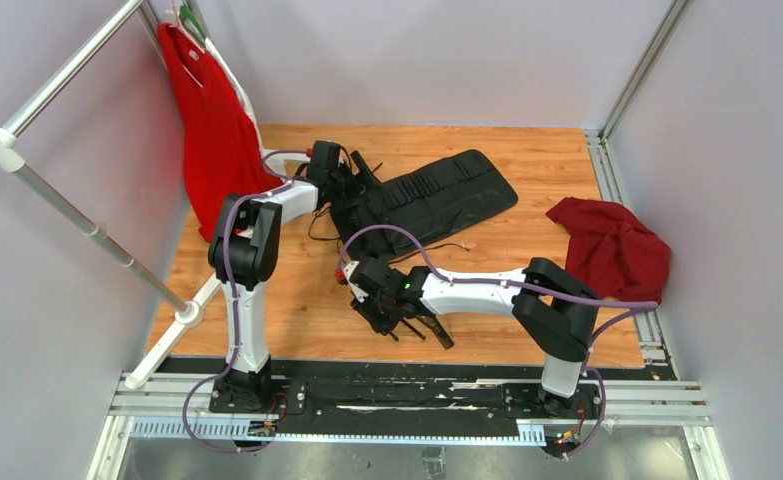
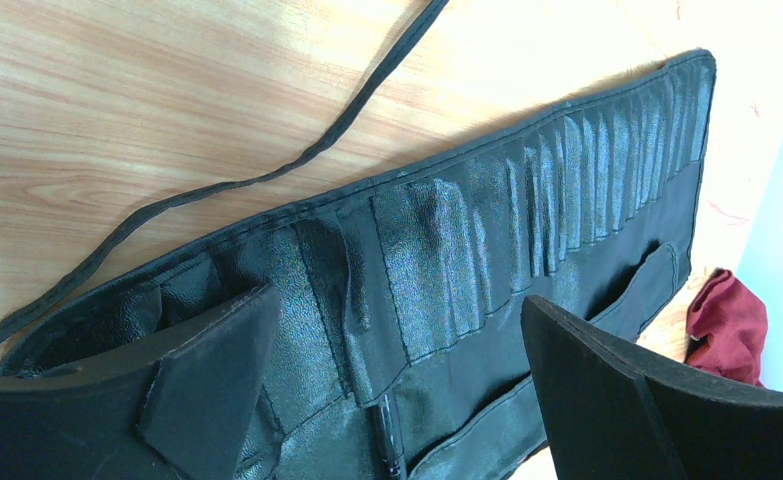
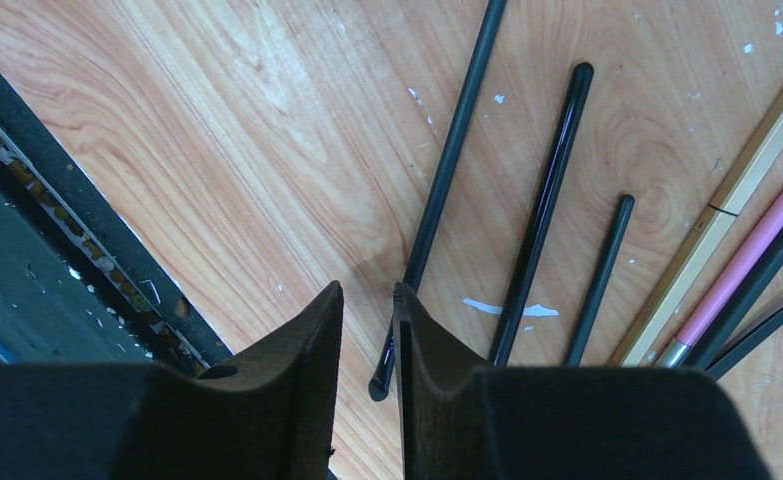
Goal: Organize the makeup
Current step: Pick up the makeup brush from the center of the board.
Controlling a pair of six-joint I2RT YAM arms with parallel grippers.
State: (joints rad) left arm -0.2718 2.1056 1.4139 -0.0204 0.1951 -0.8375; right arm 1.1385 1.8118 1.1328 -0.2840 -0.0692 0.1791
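Note:
Several makeup brushes (image 1: 422,328) lie side by side on the wood table in the right wrist view: a long black one (image 3: 447,160), a glossy black one (image 3: 542,210), a short black one (image 3: 597,280), a tan one (image 3: 717,210) and a pink one (image 3: 747,260). In the top view they lie under the right gripper. My right gripper (image 3: 369,290) hangs low with a narrow gap; the long black brush's near end lies in that gap against the right finger, not clamped. My left gripper (image 2: 397,300) is wide open over the black slotted roll (image 2: 527,200), where one black brush (image 2: 387,440) sits in a slot.
The roll (image 1: 437,195) lies open at the table's back, its cord (image 2: 267,180) trailing over the wood. A dark red cloth (image 1: 612,245) lies at the right. A red garment (image 1: 212,130) hangs on a white pipe rack (image 1: 67,215) at the left. A black rail edges the near side (image 3: 27,230).

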